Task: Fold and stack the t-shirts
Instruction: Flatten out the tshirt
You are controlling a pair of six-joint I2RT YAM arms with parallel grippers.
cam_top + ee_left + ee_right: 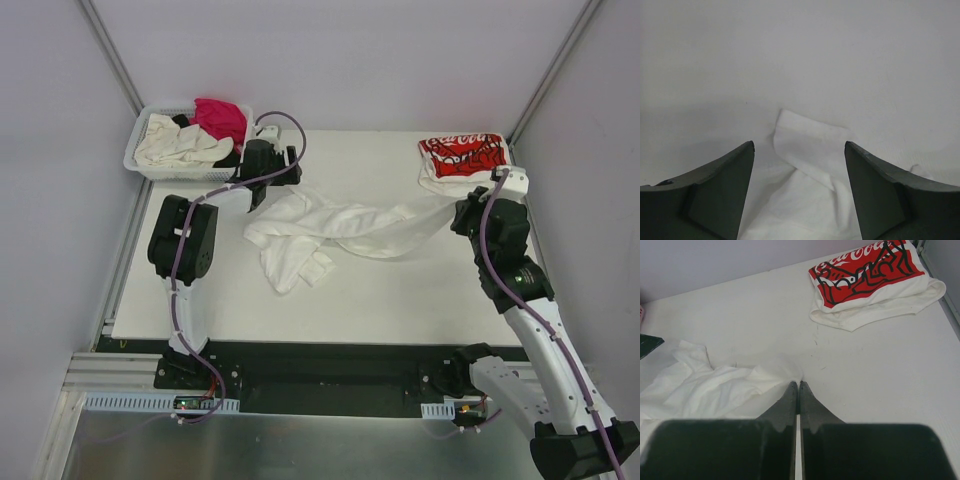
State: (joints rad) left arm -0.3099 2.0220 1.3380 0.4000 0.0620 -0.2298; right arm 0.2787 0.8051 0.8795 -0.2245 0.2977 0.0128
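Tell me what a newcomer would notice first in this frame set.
A large plain white cloth t-shirt sprawls crumpled in the middle, one end drawn out into the shut right gripper while the open left gripper hangs over its other end. At the far right corner lies a folded white t-shirt with red Coca-Cola print; a white slotted plastic basket holding a magenta shirt sits far left.

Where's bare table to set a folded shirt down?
Two patches: the far table strip between the basket and the Coca-Cola shirt, and the near stretch between the plain white shirt and the arm bases. The middle is crowded: that shirt, with the left pincer and right pincer at its ends.
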